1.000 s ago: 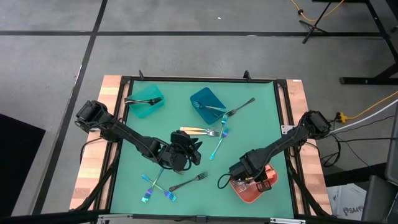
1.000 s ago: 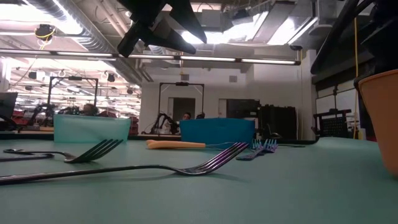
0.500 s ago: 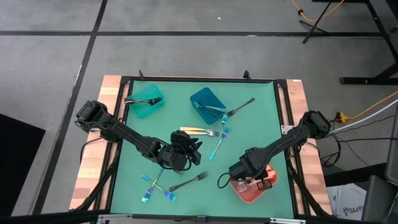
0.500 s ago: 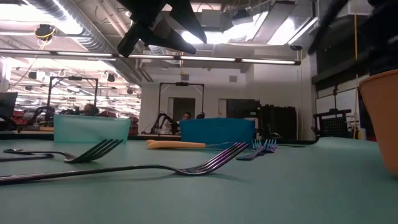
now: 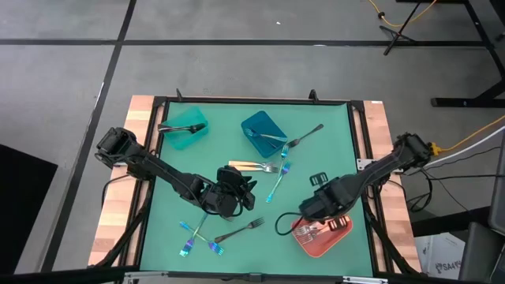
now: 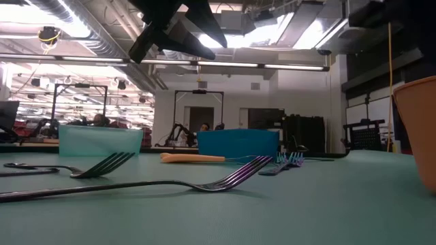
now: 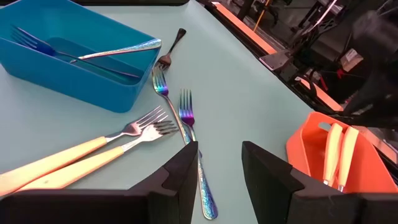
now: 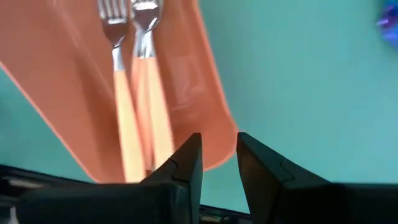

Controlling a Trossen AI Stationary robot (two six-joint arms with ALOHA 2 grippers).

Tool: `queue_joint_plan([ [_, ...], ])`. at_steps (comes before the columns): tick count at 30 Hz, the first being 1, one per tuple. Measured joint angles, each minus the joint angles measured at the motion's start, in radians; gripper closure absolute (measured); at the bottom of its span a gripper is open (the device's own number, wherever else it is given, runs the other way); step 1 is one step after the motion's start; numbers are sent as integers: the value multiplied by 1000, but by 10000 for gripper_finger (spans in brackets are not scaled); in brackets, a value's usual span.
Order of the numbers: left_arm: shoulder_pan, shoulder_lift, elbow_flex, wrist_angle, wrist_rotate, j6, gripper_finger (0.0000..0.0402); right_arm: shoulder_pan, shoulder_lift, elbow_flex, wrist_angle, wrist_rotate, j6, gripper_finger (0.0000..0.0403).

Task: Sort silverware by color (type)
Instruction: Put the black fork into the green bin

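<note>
The right gripper (image 5: 314, 207) is hovering just beside the coral-red bin (image 5: 325, 241), jaws parted and empty, with three gold-handled forks (image 8: 134, 93) lying inside that bin. The left gripper (image 7: 217, 171) is hanging over the middle of the desk (image 5: 331, 142), jaws released and holding nothing, above two iridescent forks (image 7: 183, 124) beside a gold-handled pair (image 7: 93, 152) and the blue bin (image 7: 68, 59).

The left arm reaches in from the table's left edge, its left gripper (image 5: 246, 192) hanging near the middle with fingers parted and nothing between them. The right arm angles in from the right edge; its right gripper (image 5: 310, 207) is likewise parted and empty-handed.
</note>
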Motion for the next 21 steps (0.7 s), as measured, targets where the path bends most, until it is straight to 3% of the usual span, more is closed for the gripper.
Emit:
queue_joint_plan([
  [11,0,0,0,-1,0,0,283,-1,-143,0,0,191,0,313],
  [21,0,0,0,-1,0,0,283,-100,-219,0,0,213,-49,313],
])
